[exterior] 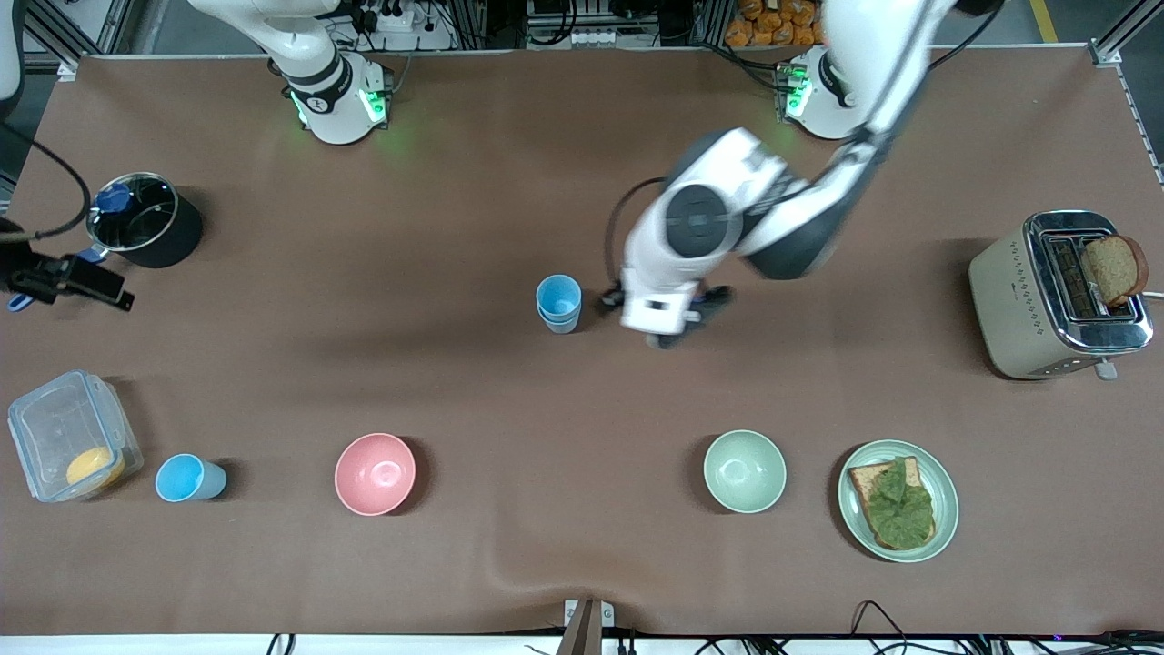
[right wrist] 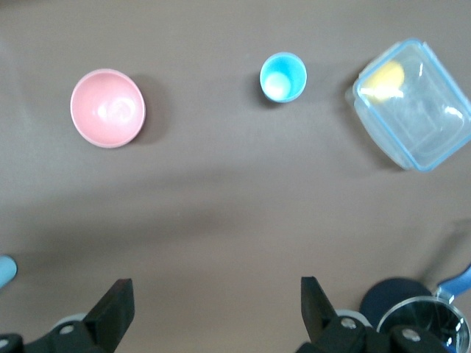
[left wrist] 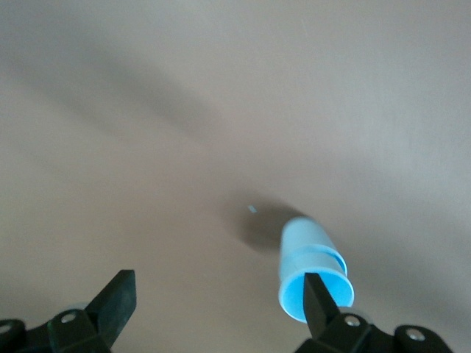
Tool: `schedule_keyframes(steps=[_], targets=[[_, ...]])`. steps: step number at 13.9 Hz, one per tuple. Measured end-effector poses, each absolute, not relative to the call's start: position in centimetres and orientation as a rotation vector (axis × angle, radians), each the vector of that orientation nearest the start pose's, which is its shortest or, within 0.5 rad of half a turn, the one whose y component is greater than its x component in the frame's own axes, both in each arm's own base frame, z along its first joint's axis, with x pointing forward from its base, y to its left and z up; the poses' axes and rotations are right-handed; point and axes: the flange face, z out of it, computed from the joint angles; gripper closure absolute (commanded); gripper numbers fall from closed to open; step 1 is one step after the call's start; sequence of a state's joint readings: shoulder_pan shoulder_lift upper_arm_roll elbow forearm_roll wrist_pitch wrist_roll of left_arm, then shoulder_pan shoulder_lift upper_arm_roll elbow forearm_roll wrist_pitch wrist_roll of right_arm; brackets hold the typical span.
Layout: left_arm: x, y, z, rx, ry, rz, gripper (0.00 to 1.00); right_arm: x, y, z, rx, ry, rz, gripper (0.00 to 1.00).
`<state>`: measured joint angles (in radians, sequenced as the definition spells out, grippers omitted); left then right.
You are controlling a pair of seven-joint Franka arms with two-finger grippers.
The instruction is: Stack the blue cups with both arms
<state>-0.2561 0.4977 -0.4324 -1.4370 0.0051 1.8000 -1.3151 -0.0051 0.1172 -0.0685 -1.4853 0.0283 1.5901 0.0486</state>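
Two light-blue cups stand nested as one stack (exterior: 558, 303) mid-table. My left gripper (exterior: 673, 326) hangs open and empty just beside the stack, toward the left arm's end. In the left wrist view the stack (left wrist: 313, 265) sits by one fingertip (left wrist: 318, 294), outside the open left gripper (left wrist: 218, 287). Another blue cup (exterior: 186, 478) with a white patch inside stands alone near the front edge, also in the right wrist view (right wrist: 282, 76). My right gripper (right wrist: 215, 290) is open and empty, high over the table; it is at the left edge of the front view.
A pink bowl (exterior: 375, 473) and a pale green bowl (exterior: 744, 470) sit near the front edge. A clear lidded box (exterior: 68, 435) stands beside the lone cup. A black pot (exterior: 145, 218), a toaster (exterior: 1059, 291) and a plate with toast (exterior: 898, 498) are there too.
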Motion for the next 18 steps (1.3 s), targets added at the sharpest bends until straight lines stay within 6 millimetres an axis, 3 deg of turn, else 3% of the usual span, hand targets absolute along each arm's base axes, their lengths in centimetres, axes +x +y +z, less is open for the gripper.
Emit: schedule_keyframes(steps=[3, 8, 12, 16, 18], targets=[[58.8, -30.5, 46.5, -2.978, -0.996, 0.264, 0.0, 58.3, -2.5, 59.9, -3.117, 0.188, 0.046, 0.0], [61.1, -21.3, 51.1, -3.061, -0.77, 0.137, 0.0, 58.0, -2.0, 59.4, -3.118, 0.179, 0.104, 0.0], [60.2, -14.5, 55.5, -3.09, -0.488, 0.132, 0.0, 57.9, -1.7, 60.2, -3.117, 0.172, 0.078, 0.0], [58.5, -6.1, 58.8, -3.073, -0.238, 0.163, 0.0, 57.7, -1.3, 60.4, -3.117, 0.16, 0.081, 0.0], [57.1, -3.4, 60.5, -3.062, -0.174, 0.176, 0.0, 57.5, -1.3, 60.3, -3.117, 0.16, 0.101, 0.0]])
